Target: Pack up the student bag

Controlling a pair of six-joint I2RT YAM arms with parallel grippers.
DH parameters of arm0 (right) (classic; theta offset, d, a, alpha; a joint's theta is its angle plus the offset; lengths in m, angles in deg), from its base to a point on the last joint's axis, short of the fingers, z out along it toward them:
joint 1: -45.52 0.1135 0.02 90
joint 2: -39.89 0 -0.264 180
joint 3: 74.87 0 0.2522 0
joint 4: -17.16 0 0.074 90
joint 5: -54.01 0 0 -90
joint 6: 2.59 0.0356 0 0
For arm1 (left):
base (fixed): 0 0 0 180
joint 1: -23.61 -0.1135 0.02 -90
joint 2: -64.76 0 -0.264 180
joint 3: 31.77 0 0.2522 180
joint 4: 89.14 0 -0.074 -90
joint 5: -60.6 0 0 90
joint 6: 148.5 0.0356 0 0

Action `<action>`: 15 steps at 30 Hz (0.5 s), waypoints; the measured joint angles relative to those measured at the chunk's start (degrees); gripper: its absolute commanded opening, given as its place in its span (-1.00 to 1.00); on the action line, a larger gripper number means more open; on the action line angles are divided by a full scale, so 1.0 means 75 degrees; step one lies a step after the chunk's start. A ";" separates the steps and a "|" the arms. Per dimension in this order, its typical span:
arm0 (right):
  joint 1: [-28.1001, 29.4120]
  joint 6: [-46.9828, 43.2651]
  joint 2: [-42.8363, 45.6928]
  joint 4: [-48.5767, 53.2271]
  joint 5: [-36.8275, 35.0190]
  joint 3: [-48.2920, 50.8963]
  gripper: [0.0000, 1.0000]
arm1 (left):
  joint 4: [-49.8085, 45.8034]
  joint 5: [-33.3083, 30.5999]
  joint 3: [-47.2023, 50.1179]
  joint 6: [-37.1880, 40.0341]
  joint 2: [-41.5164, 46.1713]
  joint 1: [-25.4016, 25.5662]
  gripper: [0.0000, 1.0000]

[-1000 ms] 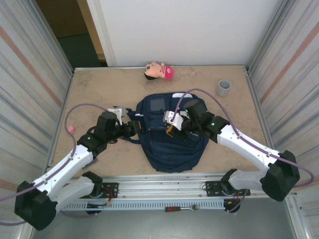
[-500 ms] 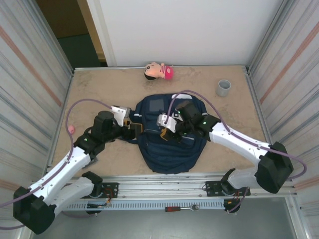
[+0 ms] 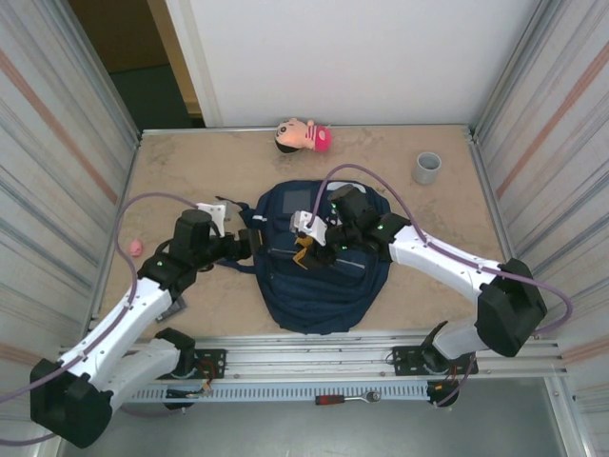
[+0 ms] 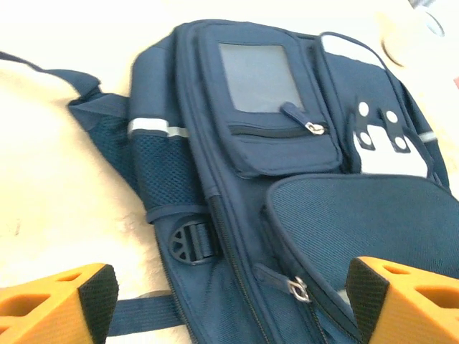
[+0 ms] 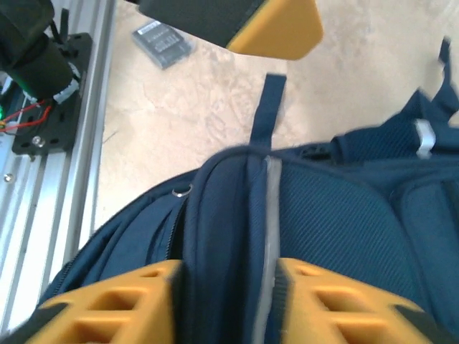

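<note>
Beige stone-patterned bench [image 3: 190,162], plush doll head with a pink cap [image 3: 303,135] at its far edge, grey cup [image 3: 427,168] upright near the far right corner, small pink ball [image 3: 135,248] by the left edge, red-handled ratchet [image 3: 347,399] lying on the perforated metal rail [image 3: 266,392] in front.

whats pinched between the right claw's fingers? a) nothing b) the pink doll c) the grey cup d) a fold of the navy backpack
A: the right wrist view shows the right claw partly open and empty, facing a raised ridge of the student bag, while the grey cup and pink doll sit apart beyond the bag.
</note>
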 measured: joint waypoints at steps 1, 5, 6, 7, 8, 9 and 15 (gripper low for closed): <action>-0.0020 0.0230 0.0073 -0.0070 -0.0038 0.0003 0.12 | -0.0047 0.0000 -0.0020 -0.0122 0.0000 -0.0070 0.72; -0.0149 0.1504 0.0659 -0.0309 -0.0498 0.0140 0.20 | -0.0111 0.0058 -0.0029 -0.0478 -0.0079 -0.0117 0.73; -0.0187 0.1915 0.0860 -0.0364 -0.0702 0.0227 0.19 | -0.0108 0.0122 -0.0029 -0.0580 -0.0137 -0.0117 0.73; -0.0236 0.2396 0.1107 -0.0437 -0.0968 0.0376 0.18 | -0.0090 0.0198 -0.0029 -0.0685 -0.0213 -0.0117 0.72; -0.0286 0.2838 0.1346 -0.0551 -0.1250 0.0580 0.18 | -0.0070 0.0280 -0.0029 -0.0775 -0.0286 -0.0117 0.71; -0.0347 0.3343 0.1623 -0.0609 -0.1609 0.0848 0.18 | 0.0009 0.0408 -0.0020 -0.0874 -0.0396 -0.0117 0.70; -0.1125 0.6003 0.2754 -0.0356 -0.3366 0.2550 0.18 | 0.0833 0.1323 0.0152 -0.1451 -0.1507 -0.0093 0.66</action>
